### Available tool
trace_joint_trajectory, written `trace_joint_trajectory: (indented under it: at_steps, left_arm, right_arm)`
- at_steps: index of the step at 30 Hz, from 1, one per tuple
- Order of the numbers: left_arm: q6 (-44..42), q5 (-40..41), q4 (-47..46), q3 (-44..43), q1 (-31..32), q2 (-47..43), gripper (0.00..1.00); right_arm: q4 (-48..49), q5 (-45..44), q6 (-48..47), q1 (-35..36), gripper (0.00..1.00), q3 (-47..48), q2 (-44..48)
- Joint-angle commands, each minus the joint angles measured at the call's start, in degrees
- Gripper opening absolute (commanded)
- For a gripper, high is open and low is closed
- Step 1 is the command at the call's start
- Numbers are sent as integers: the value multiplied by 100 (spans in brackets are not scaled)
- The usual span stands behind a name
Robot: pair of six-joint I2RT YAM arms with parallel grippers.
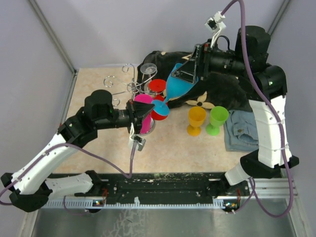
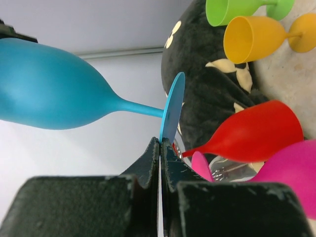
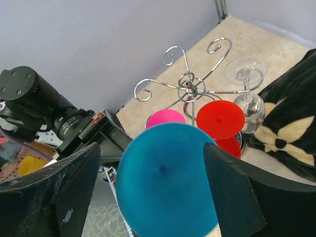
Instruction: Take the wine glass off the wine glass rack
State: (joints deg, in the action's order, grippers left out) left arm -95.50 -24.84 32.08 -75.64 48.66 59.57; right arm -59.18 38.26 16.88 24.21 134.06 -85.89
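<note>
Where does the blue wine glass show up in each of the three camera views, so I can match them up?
Top external: the blue wine glass lies tilted just above centre.
Left wrist: upper left, bowl on its side, foot at centre.
Right wrist: bottom centre, bowl filling the foreground.
Shared landmark: the red wine glass close beside it.

Blue glass [image 1: 178, 83] aloft, tipped sideways just beside the rack [image 1: 132, 88].
The glass is matte blue, with its bowl up and to the right and its round foot toward the rack. It seems clear of the hooks, though the top view is crowded there. The chrome wire rack stands upright, its curled arms spread.
</note>
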Motion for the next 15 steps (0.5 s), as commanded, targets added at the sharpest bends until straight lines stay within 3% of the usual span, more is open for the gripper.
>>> trace_joint_trajectory:
  at_steps: [1, 5, 12, 13, 15]
  left_arm:
    - [-152, -131, -131, -144, 151, 146, 0]
    - [-165, -144, -295, -157, 175, 271, 0]
    - [-201, -12, -715, -208, 174, 503, 0]
    - [-211, 26, -802, -198, 176, 515, 0]
    - [-251, 163, -1078, -153, 178, 550, 0]
  right_arm:
    - [-16, 341, -107, -4, 83, 209, 99]
    - [-77, 467, -138, 45, 71, -116, 228]
    - [-364, 649, -301, 291, 6, -821, 441]
    - [-457, 595, -360, 328, 0, -895, 460]
    - [-579, 459, -466, 394, 0, -923, 465]
